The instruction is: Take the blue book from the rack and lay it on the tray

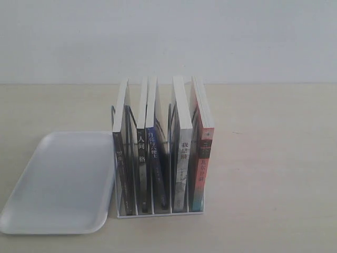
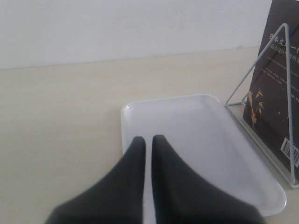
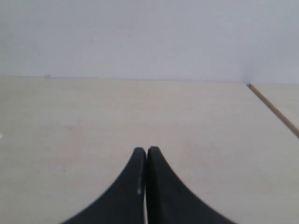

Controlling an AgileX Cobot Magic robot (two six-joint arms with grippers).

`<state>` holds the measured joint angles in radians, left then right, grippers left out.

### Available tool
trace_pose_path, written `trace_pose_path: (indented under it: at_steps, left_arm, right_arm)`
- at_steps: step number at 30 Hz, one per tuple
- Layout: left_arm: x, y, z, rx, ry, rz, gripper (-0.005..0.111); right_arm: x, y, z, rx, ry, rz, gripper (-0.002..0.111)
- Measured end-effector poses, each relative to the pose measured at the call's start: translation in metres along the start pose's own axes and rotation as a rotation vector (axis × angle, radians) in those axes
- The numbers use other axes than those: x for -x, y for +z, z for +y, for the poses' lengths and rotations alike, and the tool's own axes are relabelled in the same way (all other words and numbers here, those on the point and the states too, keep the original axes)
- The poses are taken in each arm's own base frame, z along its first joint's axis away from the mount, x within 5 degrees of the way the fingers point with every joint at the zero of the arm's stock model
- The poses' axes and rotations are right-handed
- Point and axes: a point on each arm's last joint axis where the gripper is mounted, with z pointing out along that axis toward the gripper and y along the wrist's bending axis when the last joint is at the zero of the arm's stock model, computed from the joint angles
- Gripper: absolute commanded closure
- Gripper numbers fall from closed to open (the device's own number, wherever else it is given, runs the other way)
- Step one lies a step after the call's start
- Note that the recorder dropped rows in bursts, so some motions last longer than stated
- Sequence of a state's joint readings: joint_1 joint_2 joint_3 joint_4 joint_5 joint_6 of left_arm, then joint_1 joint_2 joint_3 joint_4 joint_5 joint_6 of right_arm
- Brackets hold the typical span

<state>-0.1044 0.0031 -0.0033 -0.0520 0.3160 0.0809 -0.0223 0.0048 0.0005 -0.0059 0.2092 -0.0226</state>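
The blue book [image 1: 156, 161] stands upright in the white wire rack [image 1: 160, 212], third from the left, its dark blue spine facing the camera. To the rack's left, the empty white tray [image 1: 58, 179] lies flat on the table. Neither gripper shows in the exterior view. In the left wrist view, my left gripper [image 2: 148, 140] hangs over the near end of the tray [image 2: 196, 135], its fingers nearly together with only a thin slit between them and nothing held. My right gripper [image 3: 146, 151] is shut over bare table, holding nothing.
Several other books share the rack: a dark one at far left [image 1: 122, 168], a black-spined one [image 1: 141, 158], a pale-spined one [image 1: 182, 163] and a red-and-teal one [image 1: 202, 163]. The rack's end loop [image 2: 286, 70] and a dark cover [image 2: 273, 93] border the tray.
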Motion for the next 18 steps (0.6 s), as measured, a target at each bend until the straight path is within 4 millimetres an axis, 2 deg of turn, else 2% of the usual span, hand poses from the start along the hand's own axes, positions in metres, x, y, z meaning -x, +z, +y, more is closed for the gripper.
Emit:
trace_pose_path:
  at_steps: [7, 18]
  left_arm:
    - [0.0, 0.0, 0.0, 0.0, 0.0, 0.0, 0.102]
    - [0.0, 0.0, 0.0, 0.0, 0.0, 0.0, 0.102]
  right_arm:
    - [0.025, -0.004, -0.001, -0.006, 0.0, -0.281, 0.109]
    - [0.037, -0.008, -0.001, -0.005, 0.028, -0.415, 0.109]
